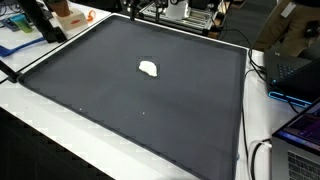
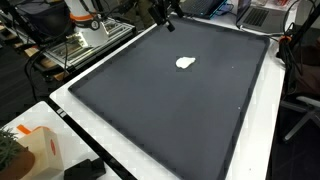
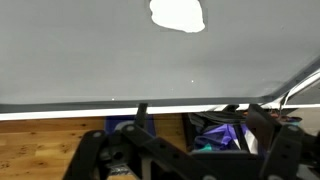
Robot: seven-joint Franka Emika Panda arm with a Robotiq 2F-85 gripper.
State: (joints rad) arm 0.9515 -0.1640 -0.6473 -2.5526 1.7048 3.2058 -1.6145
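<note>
Wrist view alone pairs white lump (image 3: 177,14) with wooden floor (image 3: 40,140).

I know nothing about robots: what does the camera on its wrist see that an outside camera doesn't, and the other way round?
Only the wrist view: the wooden floor below, and the open gripper up close. Only an exterior view: the whole dark mat from edge to edge, and an orange-and-white object near one corner. Both: the small white lump lying on the mat.
</note>
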